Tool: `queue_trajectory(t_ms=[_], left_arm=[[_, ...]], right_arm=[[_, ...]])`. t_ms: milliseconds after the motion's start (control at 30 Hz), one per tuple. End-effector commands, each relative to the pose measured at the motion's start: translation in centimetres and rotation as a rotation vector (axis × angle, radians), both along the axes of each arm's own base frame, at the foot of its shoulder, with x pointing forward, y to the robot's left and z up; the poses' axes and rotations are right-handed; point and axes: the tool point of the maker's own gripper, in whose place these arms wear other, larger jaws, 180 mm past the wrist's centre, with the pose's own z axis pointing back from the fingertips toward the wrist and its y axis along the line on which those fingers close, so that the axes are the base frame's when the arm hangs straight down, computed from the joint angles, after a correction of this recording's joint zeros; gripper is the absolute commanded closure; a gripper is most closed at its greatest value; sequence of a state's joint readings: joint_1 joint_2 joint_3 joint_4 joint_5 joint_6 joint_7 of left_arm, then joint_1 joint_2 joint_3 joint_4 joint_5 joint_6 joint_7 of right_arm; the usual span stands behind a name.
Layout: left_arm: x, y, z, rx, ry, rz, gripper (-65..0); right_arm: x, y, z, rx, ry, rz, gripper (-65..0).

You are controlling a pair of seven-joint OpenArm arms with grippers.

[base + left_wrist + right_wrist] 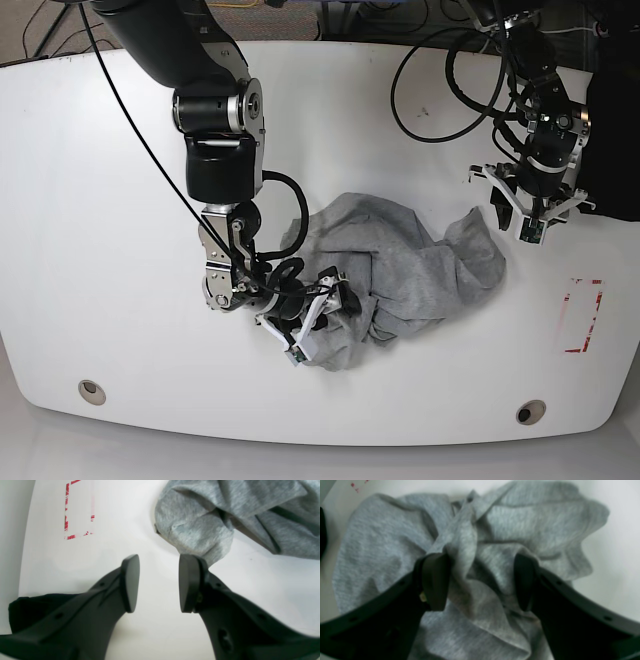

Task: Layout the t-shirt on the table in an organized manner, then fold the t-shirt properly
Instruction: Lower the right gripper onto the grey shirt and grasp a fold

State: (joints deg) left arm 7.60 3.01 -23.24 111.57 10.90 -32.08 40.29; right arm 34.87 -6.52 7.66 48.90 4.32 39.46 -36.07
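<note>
Our right gripper (480,581) straddles a raised ridge of the grey t-shirt (400,275), jaws apart with cloth bunched between them; whether they already pinch it we cannot tell. Our left gripper (158,583) hangs with jaws apart and empty just beside the shirt's far edge. The shirt lies crumpled mid-table (120,180), with a red-outlined mark (583,315) off to one side. We judge we are at step 1, laying out: next, both grippers need separate edges to spread it.
</note>
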Motion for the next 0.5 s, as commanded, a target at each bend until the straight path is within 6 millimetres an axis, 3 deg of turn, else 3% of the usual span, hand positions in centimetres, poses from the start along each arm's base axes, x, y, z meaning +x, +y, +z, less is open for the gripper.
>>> queue_trajectory(t_ms=[0, 67, 133, 233, 467], left_arm=[[0.8, -0.1, 1.3, -0.001, -0.051, -0.005, -24.2], [0.8, -0.1, 1.1, -0.004, -0.047, -0.005, -24.2], [0.8, -0.1, 0.7, -0.009, -0.039, -0.005, -24.2], [0.9, -0.1, 0.2, -0.017, -0.027, -0.004, -24.2], [0.8, -0.2, -1.2, -0.036, 0.008, -0.003, -24.2]], right_arm=[[1.5, 0.4, 2.6, 0.034, -0.067, -0.003, -36.1], [0.9, 0.4, 1.8, 0.032, -0.052, 0.0, -31.4], [0.8, 0.3, 1.6, 0.029, -0.051, -0.001, -21.9], [1.0, 0.0, 2.5, 0.02, -0.083, -0.009, -1.6], [1.0, -1.4, 5.2, -0.021, -0.18, -0.029, -0.2]])
